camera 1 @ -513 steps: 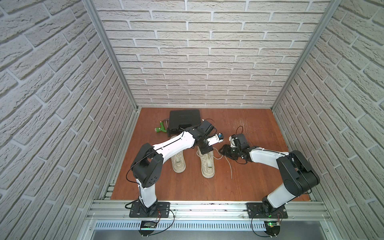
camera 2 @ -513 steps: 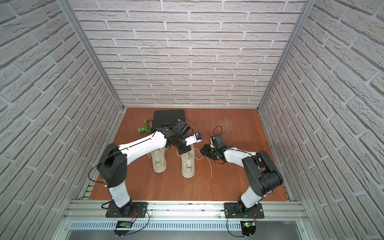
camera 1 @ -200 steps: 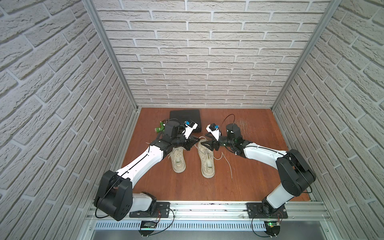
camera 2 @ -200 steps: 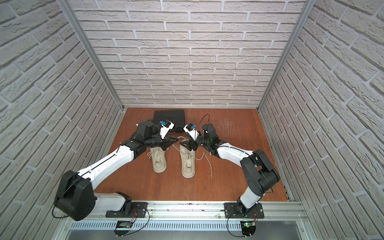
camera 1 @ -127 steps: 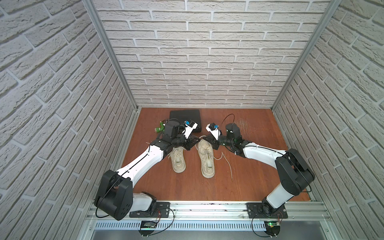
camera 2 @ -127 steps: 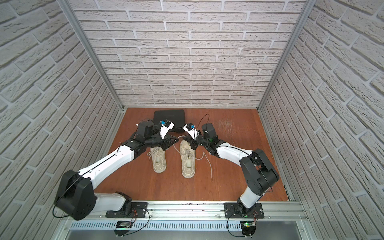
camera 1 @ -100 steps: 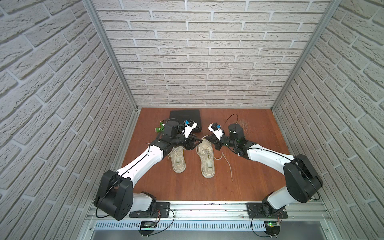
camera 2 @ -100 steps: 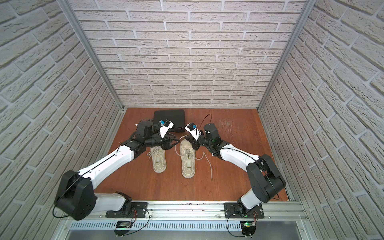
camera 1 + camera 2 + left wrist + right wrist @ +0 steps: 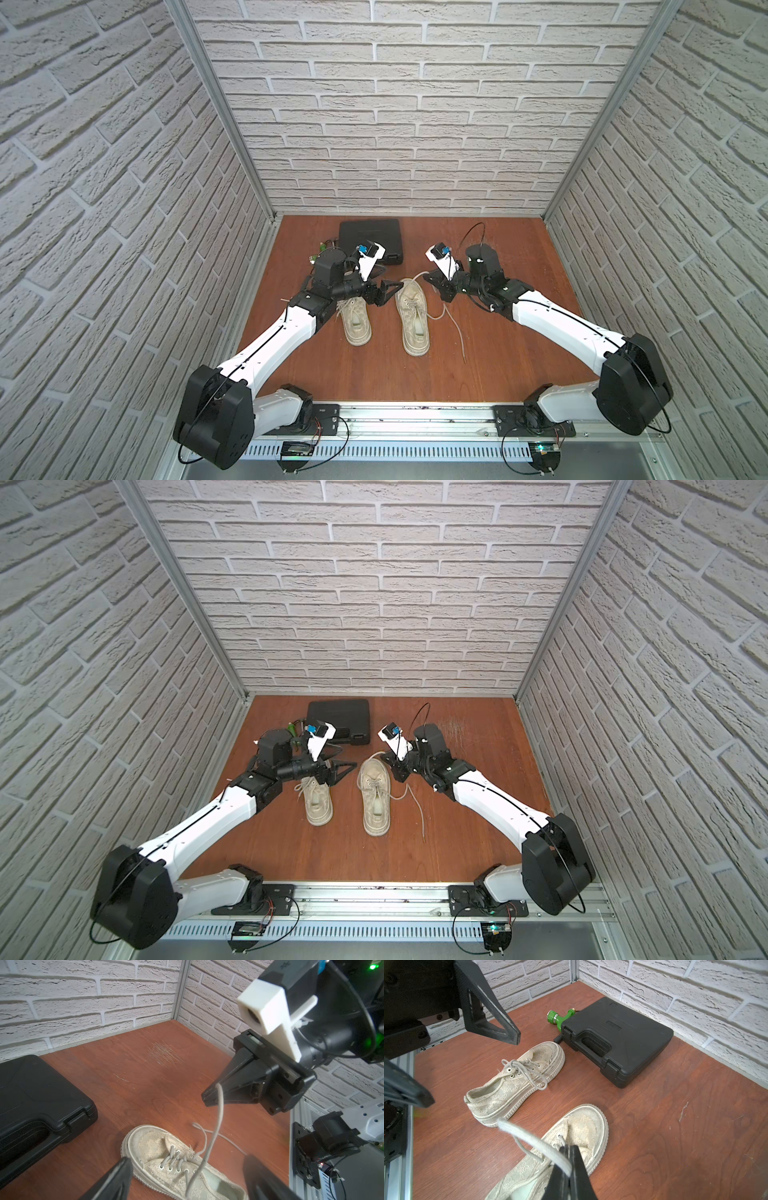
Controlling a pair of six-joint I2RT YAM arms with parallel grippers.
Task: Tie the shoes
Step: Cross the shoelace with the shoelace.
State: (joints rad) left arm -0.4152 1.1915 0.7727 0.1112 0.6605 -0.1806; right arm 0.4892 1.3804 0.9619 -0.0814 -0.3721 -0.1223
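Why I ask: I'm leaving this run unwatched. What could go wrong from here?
The right pincer grips the lace only at its tips, so a pull could slip it free.
The left pincer is open and nothing pins the shoe, so pulling might drag it.

1. The left gripper no longer reaches across to the right shoe. It has drawn back to its own side and now sits over the toe end of the left shoe.
2. Its jaws, clamped a second ago, now stand wide apart and grip nothing.
3. The right gripper, open a second ago, is now closed on the lace of the right shoe.
4. It has moved from the table beside that shoe up to the toe, and the lace now arcs up to its tips.
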